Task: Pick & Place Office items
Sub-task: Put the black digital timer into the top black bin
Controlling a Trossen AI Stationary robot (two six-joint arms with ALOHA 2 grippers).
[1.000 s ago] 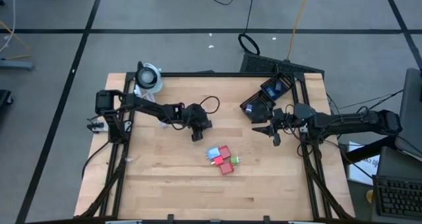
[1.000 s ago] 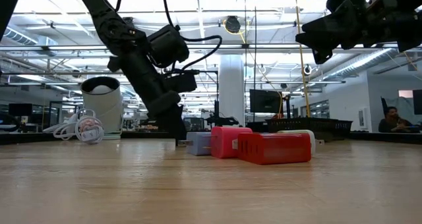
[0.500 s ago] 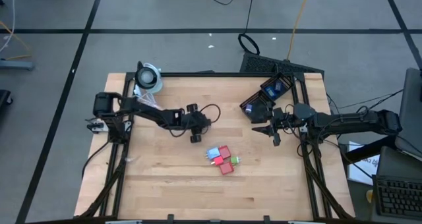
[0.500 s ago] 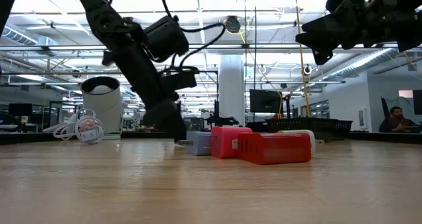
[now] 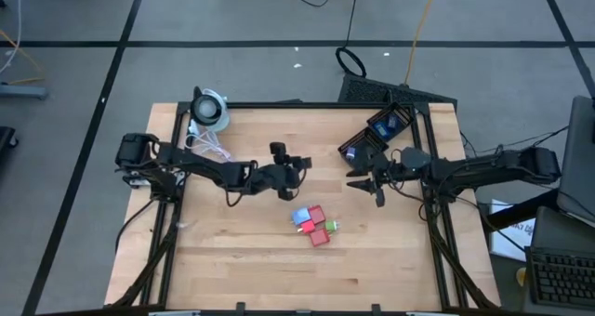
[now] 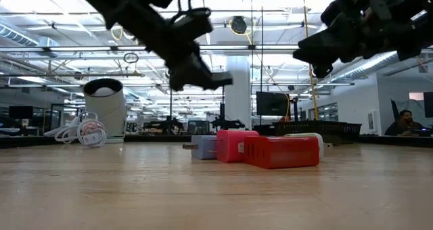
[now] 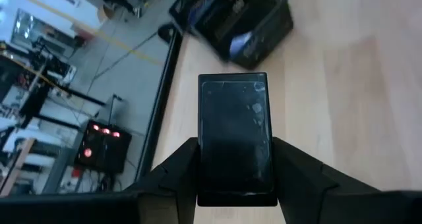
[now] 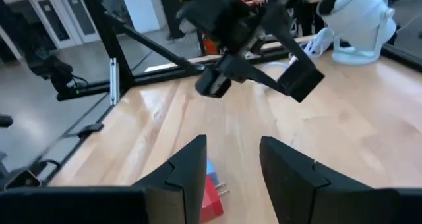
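Left claw [image 5: 299, 162] with black block [image 7: 236, 137] now aloft

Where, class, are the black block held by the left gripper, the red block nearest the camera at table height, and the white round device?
black block [image 7: 236, 135]: left wrist view, middle of its flat face.
red block [image 6: 281, 152]: low view, front side.
white round device [image 6: 105, 111]: low view, its body.

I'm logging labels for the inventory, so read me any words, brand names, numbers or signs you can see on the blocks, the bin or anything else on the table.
None can be read.
Black block held in the left gripper: its face is plain, with no print visible.
Red block and pink block: no markings visible.
Black bin holding blue items: any print is too small to read.
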